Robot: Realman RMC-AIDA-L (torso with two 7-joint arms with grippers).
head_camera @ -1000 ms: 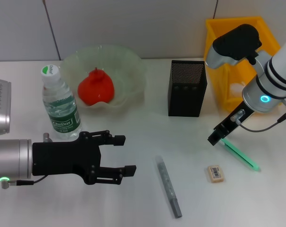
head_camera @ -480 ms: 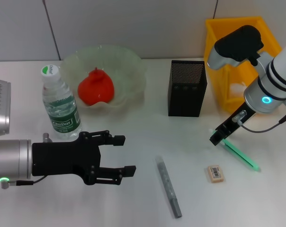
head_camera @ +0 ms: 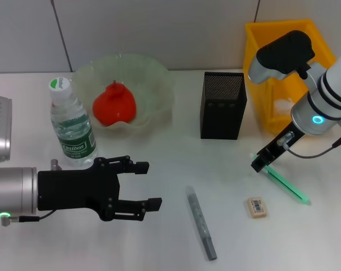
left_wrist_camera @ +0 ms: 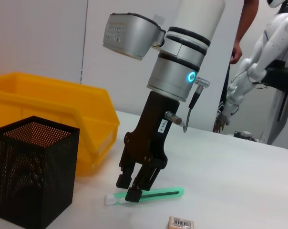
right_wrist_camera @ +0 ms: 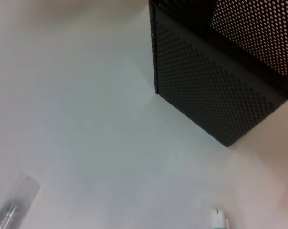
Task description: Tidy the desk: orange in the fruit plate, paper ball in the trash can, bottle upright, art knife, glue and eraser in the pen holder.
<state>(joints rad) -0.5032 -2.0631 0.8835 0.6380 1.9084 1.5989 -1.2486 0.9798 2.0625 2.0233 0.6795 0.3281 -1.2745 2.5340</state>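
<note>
1. Jaws of the right gripper [head_camera: 257, 165] stand slightly parted at the far end of the slim green art knife [head_camera: 284, 182], right of frame centre in the head view; the left wrist view shows the tips down at the knife [left_wrist_camera: 153, 194], though a firm pinch cannot be confirmed.
2. Jaws of the left gripper [head_camera: 143, 184] are spread wide, holding nothing, at lower left above the white tabletop [head_camera: 159, 237].
3. Clear plastic water bottle with a green label [head_camera: 71, 127] stands upright at left.
4. Translucent ruffled fruit plate [head_camera: 153, 79] at upper centre-left holds the red-orange fruit [head_camera: 114, 105].
5. Black mesh square pen holder [head_camera: 223, 105] stands at upper centre, just beside the yellow plastic bin [head_camera: 261, 73] at upper right.
6. Grey stick-shaped glue [head_camera: 201, 222] lies at lower centre.
7. Small tan rectangular eraser [head_camera: 257, 206] lies right of the glue, near the knife but apart from it.
</note>
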